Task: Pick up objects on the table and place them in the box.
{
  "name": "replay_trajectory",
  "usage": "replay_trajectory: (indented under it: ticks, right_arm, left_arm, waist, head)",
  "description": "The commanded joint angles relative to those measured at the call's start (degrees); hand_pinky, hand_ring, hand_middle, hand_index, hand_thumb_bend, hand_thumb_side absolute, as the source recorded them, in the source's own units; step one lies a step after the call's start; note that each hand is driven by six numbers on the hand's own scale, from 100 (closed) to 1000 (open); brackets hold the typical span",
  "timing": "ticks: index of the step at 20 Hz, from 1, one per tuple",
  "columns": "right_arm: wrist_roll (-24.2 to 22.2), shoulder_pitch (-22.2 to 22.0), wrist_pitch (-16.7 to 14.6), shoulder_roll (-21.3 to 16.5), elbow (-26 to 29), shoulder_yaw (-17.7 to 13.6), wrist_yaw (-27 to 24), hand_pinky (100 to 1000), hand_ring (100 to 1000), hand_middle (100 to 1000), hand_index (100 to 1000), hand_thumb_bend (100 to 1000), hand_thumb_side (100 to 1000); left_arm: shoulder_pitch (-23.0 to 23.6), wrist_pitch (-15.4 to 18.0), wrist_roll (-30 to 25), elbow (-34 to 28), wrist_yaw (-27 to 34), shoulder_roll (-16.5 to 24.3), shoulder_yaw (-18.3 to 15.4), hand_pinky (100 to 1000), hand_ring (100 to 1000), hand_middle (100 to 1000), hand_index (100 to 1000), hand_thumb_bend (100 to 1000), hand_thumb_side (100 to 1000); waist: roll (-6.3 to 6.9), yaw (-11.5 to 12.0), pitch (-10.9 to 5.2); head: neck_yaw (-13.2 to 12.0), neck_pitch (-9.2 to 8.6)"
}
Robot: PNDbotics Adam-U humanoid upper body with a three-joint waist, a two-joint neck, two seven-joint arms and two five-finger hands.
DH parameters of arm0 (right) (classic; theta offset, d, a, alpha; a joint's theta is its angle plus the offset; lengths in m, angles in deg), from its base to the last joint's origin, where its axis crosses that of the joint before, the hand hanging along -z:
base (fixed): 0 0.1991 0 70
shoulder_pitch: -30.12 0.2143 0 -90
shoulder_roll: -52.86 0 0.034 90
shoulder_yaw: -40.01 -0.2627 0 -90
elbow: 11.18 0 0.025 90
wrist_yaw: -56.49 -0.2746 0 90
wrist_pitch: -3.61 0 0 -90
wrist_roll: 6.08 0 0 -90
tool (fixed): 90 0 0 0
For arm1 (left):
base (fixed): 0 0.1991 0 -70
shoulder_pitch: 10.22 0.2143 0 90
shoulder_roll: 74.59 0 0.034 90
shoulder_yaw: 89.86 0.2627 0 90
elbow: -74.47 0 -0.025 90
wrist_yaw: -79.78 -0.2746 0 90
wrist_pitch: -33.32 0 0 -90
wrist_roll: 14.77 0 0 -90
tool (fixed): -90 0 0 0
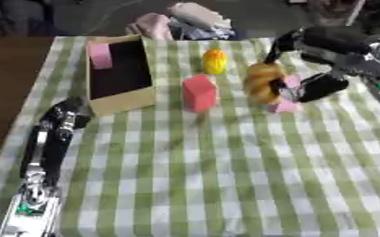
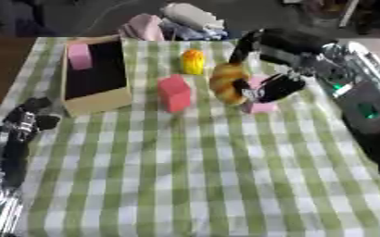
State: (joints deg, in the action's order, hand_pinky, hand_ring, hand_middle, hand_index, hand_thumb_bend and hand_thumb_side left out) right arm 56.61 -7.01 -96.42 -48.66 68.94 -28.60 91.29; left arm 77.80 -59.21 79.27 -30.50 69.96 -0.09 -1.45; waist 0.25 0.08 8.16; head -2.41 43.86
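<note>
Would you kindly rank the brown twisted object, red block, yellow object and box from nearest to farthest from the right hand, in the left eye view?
Right hand:
1. Brown twisted object, right beside it.
2. Yellow object, toward the far middle.
3. Red block, centre.
4. Box, far left.

Box [image 1: 120,99]: tan cardboard, open top, dark inside, far left of the checked cloth; pale pink block [image 1: 101,56] against its far-left wall; red-pink block [image 1: 199,93] upright just right of box; yellow-orange object [image 1: 214,61] beyond it; golden-brown twisted object [image 1: 262,82] further right, held up in the right gripper, and pink object [image 1: 287,104] on the cloth beyond it.
</note>
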Motion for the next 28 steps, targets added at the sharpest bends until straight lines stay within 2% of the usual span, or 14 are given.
replay_trajectory:
  ticks: [1, 7, 15, 22, 28]
  right_arm:
    - [2.56, 4.48, 0.16, 1.79, -4.92, -3.15, 3.49, 860, 758, 646, 345, 100, 217]
    - [8.36, 11.02, -0.59, 8.68, -14.99, -7.80, 10.53, 848, 753, 633, 354, 100, 202]
    - [14.81, 13.15, -0.59, 15.59, -26.10, -11.89, 16.45, 831, 753, 622, 380, 100, 198]
    - [17.10, 12.79, -0.56, 19.52, -31.20, -12.90, 18.88, 825, 757, 624, 395, 100, 198]
    - [17.66, 12.36, -1.20, 21.78, -32.63, -12.79, 21.09, 828, 764, 631, 412, 100, 198]
  left_arm:
    - [-1.09, 0.15, -0.57, -1.19, 0.22, 0.44, 0.59, 721, 644, 751, 789, 257, 831]
    - [-2.84, 0.75, -1.45, -1.62, 1.19, 0.39, 1.99, 717, 636, 743, 785, 249, 818]
    - [-6.17, 4.25, 2.09, -4.48, 5.09, 0.88, 3.73, 705, 610, 711, 766, 251, 761]
    - [-7.65, 6.98, 5.19, -6.80, 8.74, 1.01, 4.22, 699, 602, 698, 753, 281, 733]
    - [-8.47, 8.05, 5.69, -7.61, 10.35, 1.00, 4.07, 694, 598, 692, 750, 301, 721]
  waist:
    - [0.42, 0.86, 0.26]
    - [0.35, 5.57, 1.27]
    - [0.32, 12.02, 2.32]
    - [0.27, 15.55, 2.97]
    - [0.00, 18.52, 3.04]
  head:
    - [1.43, 0.26]
    - [5.58, -0.95]
    - [11.77, -2.58]
    - [15.22, -3.01]
    - [17.49, -3.18]
